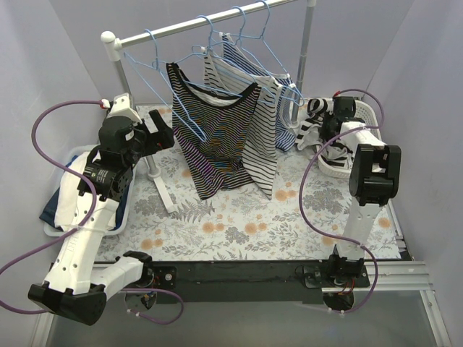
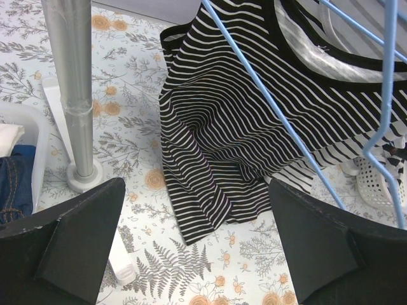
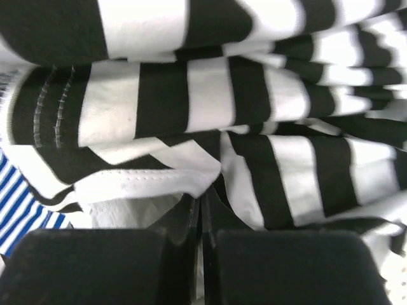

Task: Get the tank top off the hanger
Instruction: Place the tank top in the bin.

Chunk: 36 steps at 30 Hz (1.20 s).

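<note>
**Left fingers wide open by the tank top, right ones pinched on cloth in the basket**

Heads up on your two grippers. Your left gripper (image 2: 196,184) is spread wide. In the left wrist view both black fingers (image 2: 76,248) sit at the bottom corners with a big gap between them and nothing held. They aren't touching anything as far as you can see. Through that gap you're looking straight at the tank top (image 2: 216,127), the black one with thin white stripes.

The tank top hangs from a blue hanger (image 2: 267,93) on the rail (image 1: 210,22). Its hem droops down onto the floral table cover (image 2: 159,267). From the top camera the left gripper (image 1: 153,134) sits just left of the tank top (image 1: 217,130), close to the rack's pole (image 2: 73,76).

Your right gripper (image 3: 202,203) is a different story. Its fingers (image 3: 95,267) are squeezed together with only a thin slit left, and a fold of wide-striped cloth (image 3: 159,95) looks caught at the tips. From above, that gripper (image 1: 318,126) is down at the white basket (image 1: 365,116) on the right side of the table, well apart from the tank top.

There's also a bin (image 1: 54,217) with folded clothes off by your left arm.
</note>
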Tool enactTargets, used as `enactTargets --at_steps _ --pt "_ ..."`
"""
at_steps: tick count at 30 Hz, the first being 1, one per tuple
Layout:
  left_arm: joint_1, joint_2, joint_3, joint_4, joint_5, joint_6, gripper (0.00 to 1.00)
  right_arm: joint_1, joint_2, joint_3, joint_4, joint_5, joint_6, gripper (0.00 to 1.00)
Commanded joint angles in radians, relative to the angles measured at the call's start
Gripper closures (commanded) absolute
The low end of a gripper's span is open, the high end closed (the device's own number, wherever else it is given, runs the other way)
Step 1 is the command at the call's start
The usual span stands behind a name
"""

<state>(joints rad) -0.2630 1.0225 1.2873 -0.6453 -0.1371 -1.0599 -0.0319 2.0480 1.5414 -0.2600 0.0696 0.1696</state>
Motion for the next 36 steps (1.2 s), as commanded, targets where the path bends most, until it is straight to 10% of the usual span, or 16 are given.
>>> enactTargets --at_steps 1,13,32,36 --pt "0.004 -0.024 -0.009 0.004 0.004 0.006 0.02 -0.003 -0.178 -0.041 0.158 0.128 0.053 0.99" --pt "0.004 -0.019 -0.005 0.001 -0.016 0.012 0.02 -0.078 -0.281 -0.265 0.349 0.384 0.235 0.99" --pt "0.004 -0.030 -0.026 0.009 -0.009 0.008 0.02 -0.215 -0.192 -0.248 0.272 0.113 0.257 0.99" --pt "0.002 -0.030 -0.029 0.016 0.002 0.001 0.02 -0.204 -0.235 -0.311 0.335 -0.029 0.216 0.71"
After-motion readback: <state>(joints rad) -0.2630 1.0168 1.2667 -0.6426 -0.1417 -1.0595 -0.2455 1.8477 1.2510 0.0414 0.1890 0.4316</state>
